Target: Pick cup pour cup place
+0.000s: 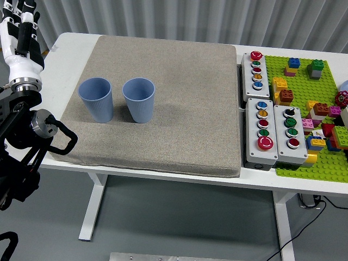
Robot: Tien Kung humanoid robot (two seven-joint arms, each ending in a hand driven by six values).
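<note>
Two blue ribbed cups stand upright side by side on the grey mat (pixel 185 109): the left cup (pixel 96 99) and the right cup (pixel 139 99), a small gap between them. I cannot see any contents in them. My left hand (pixel 19 19), white with black fingers, is raised at the top left corner, left of the table and well away from the cups. Its fingers point upward, partly cut off by the picture's edge, and hold nothing. My black left arm (pixel 27 147) hangs below it by the table's left edge. The right arm is out of view.
The white table (pixel 73 46) carries the mat. Right of the mat sit three grey button boxes (pixel 256 70) (pixel 263 132) (pixel 292 134). Further right lies a green brick baseplate (pixel 304 87) with several coloured bricks.
</note>
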